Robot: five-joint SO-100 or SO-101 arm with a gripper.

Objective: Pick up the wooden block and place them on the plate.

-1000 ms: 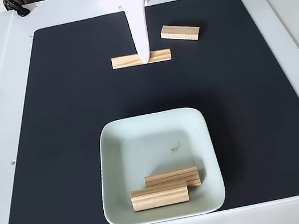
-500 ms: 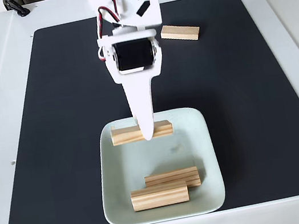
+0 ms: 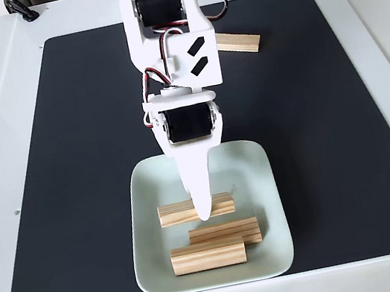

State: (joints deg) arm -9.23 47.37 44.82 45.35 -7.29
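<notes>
Where two blocks [image 3: 216, 244] lie, end effector [image 3: 203, 211] gripping third.

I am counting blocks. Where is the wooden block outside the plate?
In the fixed view, that wooden block lies on the black mat, upper right of centre, beside the arm.

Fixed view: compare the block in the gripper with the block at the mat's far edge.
The gripped block sits over the plate, clamped by the gripper; the far block lies free on the black mat. The gripped one lies level across the picture; the far one is slightly angled, partly hidden by the arm. Both are light pine bars.
</notes>
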